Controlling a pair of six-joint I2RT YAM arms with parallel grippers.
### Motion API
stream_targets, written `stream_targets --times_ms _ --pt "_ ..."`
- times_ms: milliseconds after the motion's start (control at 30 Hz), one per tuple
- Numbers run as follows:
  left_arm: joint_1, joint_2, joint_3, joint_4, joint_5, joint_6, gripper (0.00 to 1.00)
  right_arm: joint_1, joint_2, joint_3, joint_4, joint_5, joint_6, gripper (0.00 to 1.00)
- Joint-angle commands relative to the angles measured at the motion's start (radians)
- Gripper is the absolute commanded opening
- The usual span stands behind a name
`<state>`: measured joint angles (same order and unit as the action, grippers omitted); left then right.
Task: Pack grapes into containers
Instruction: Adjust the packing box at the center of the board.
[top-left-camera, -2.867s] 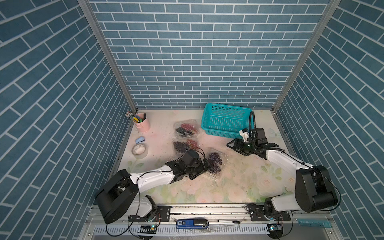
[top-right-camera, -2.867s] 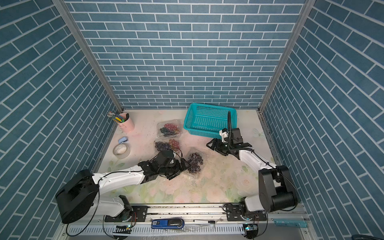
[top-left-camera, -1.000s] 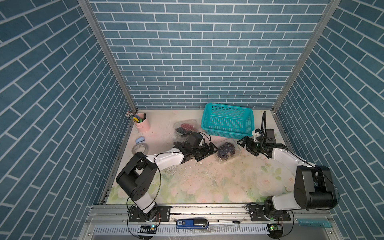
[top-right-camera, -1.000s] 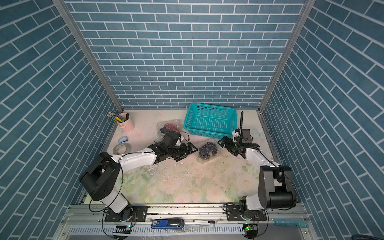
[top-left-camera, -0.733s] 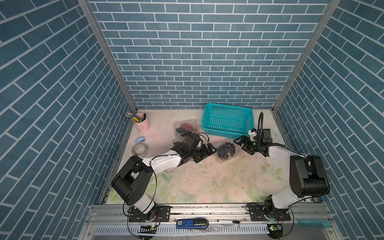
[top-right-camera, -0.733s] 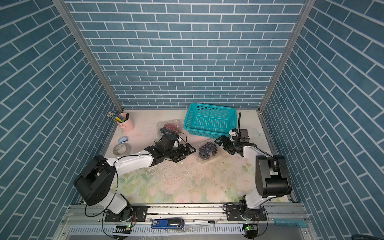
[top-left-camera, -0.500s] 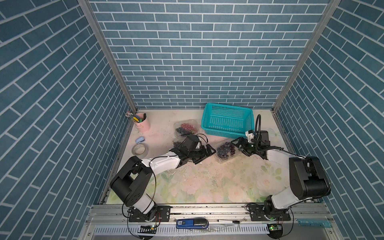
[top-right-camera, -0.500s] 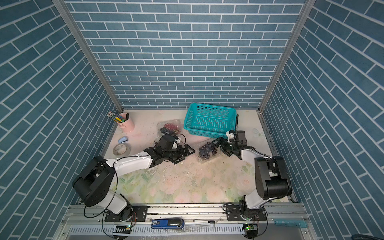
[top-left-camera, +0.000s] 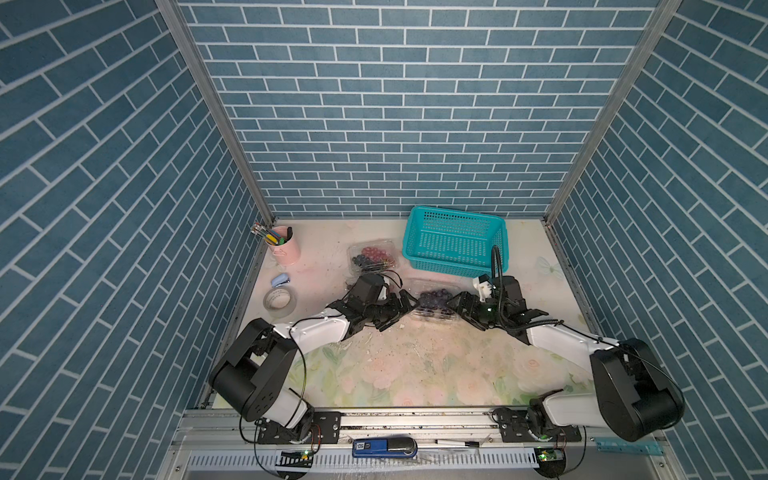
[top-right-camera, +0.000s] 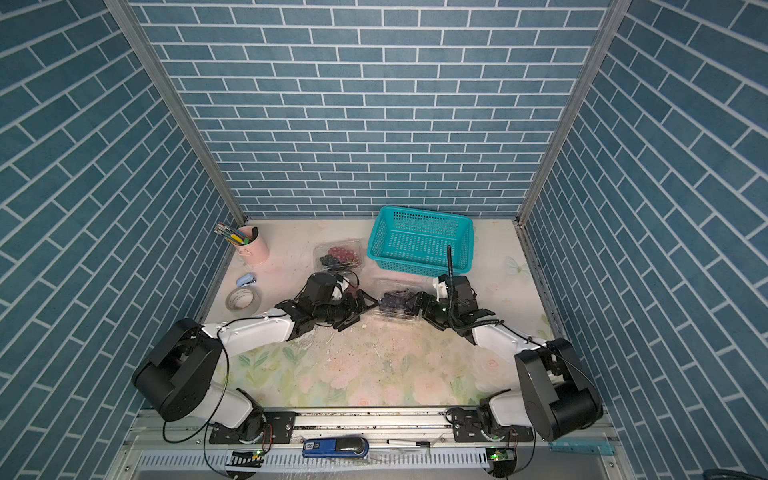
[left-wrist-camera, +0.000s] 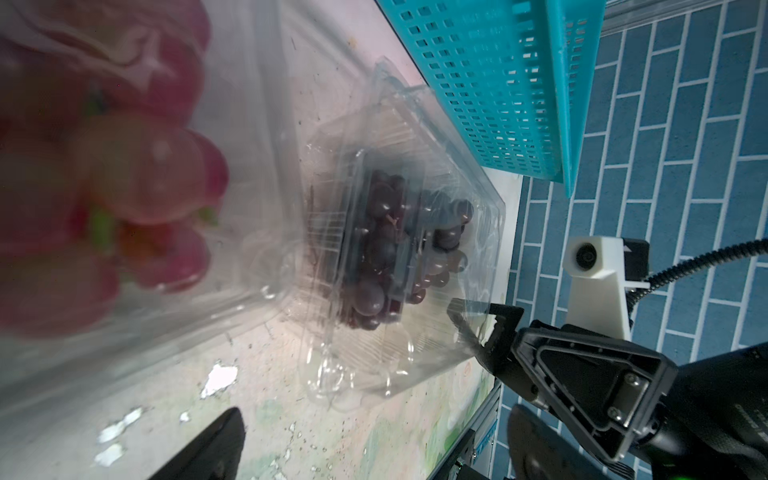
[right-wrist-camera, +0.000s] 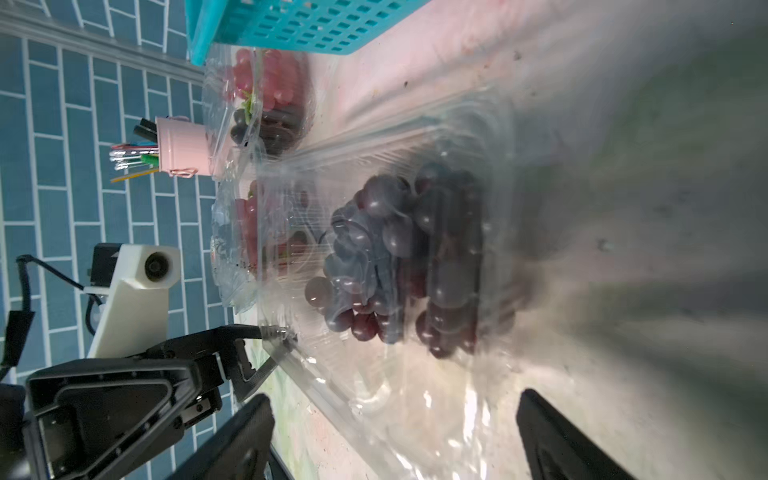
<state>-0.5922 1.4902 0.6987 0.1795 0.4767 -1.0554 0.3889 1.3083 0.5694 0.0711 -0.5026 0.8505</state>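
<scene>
In the middle of the table (top-left-camera: 415, 365), a little toward its far edge, a clear clamshell container (top-left-camera: 438, 318) lies flat with a bunch of dark purple grapes (top-left-camera: 434, 298) inside it. The left gripper (top-left-camera: 405, 306) and the right gripper (top-left-camera: 458, 306) face each other across it from its two short sides, both low over the cloth. Both stand spread wide, and neither has hold of anything. In the right wrist view one fingertip (right-wrist-camera: 241, 331) of the left gripper rests against the container's flange at a corner. In the left wrist view a fingertip (left-wrist-camera: 503, 311) of the right gripper meets the rim on the opposite side in the same way. The right gripper's own two fingers sit far apart, with the container lying ahead between them.

A second container (top-left-camera: 374, 243) lies nearer the far edge, just beside the teal basket (top-left-camera: 455, 243), and holds red grapes (top-left-camera: 371, 251) and darker grapes (top-left-camera: 360, 261). A third container (right-wrist-camera: 232, 266) sits between those two. It is mostly hidden under the left wrist in both top views, but the wrist views show pink-red grapes (right-wrist-camera: 245, 224) in it.

The teal basket stands at the far edge, right of centre. A pink cup (top-left-camera: 286, 251) of pens is at the far left corner. Along the left edge lie a small blue object (top-left-camera: 280, 280) and a roll of tape (top-left-camera: 279, 301).
</scene>
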Motion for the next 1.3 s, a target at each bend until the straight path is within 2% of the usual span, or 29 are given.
stream_targets --times_ms 0,67,233,467,533,833,1100,1200,1267 --pt "0.023 -0.034 -0.042 0.039 0.013 0.015 1.0 -0.023 -0.066 0.053 -0.189 0.114 -0.102 0.93" --pt "0.024 -0.03 -0.069 0.097 0.026 0.002 0.95 -0.063 -0.062 0.082 -0.215 0.097 -0.127 0.94" --pt "0.025 0.002 -0.166 0.326 0.045 -0.089 0.71 -0.134 0.003 0.152 -0.18 0.046 -0.141 0.95" --pt "0.025 -0.006 -0.212 0.375 -0.014 -0.097 0.6 -0.134 0.164 0.251 -0.116 -0.009 -0.154 0.95" --pt "0.025 -0.009 -0.217 0.383 -0.038 -0.092 0.51 -0.134 0.195 0.262 -0.105 -0.015 -0.157 0.95" --pt "0.025 0.056 -0.213 0.476 -0.063 -0.116 0.39 -0.132 0.28 0.291 -0.073 -0.025 -0.174 0.95" --pt "0.022 0.096 -0.214 0.511 -0.058 -0.129 0.37 -0.13 0.3 0.316 -0.076 -0.022 -0.18 0.95" --pt "0.015 0.11 -0.208 0.517 -0.058 -0.13 0.32 -0.13 0.313 0.322 -0.076 -0.024 -0.18 0.95" --pt "0.012 0.123 -0.21 0.535 -0.059 -0.135 0.32 -0.13 0.319 0.326 -0.073 -0.028 -0.179 0.95"
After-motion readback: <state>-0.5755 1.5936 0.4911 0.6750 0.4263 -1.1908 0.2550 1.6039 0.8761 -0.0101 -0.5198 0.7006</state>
